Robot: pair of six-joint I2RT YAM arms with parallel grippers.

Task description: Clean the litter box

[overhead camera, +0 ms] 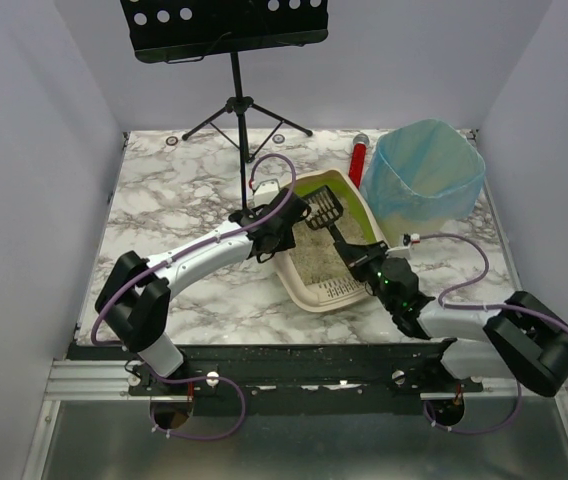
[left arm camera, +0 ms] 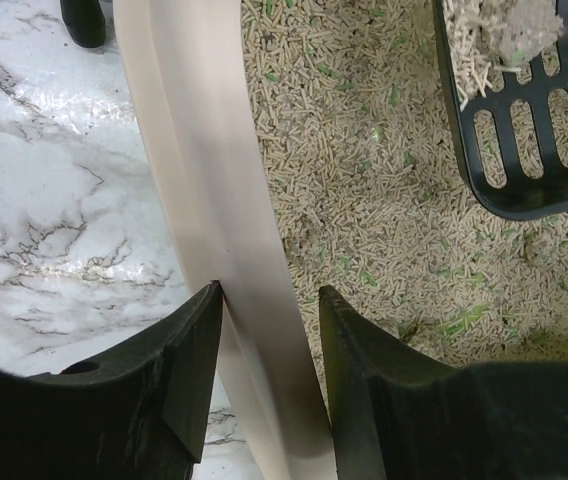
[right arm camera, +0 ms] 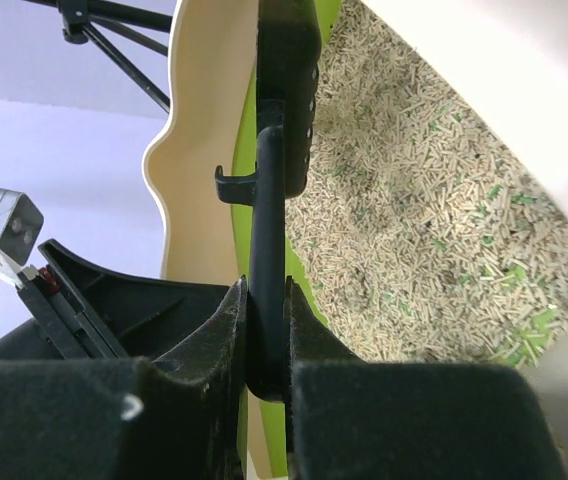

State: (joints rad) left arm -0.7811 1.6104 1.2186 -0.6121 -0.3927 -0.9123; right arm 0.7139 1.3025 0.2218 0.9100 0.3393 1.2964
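Scooping under way: right gripper (right arm camera: 264, 300) clamps loaded scoop (left arm camera: 539, 195) over litter box (left arm camera: 199, 150), left gripper (left arm camera: 269, 300) pinches its rim; emptying into far-right bin (overhead camera: 414, 200) outstanding.

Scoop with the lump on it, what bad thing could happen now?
The clump sits loose on the scoop, so it might tumble onto the table on the way to the blue-bagged bin. The right pincer pinches only the thin handle, so the scoop could twist. If the left pincer slips off the litter box rim, the box may slide.
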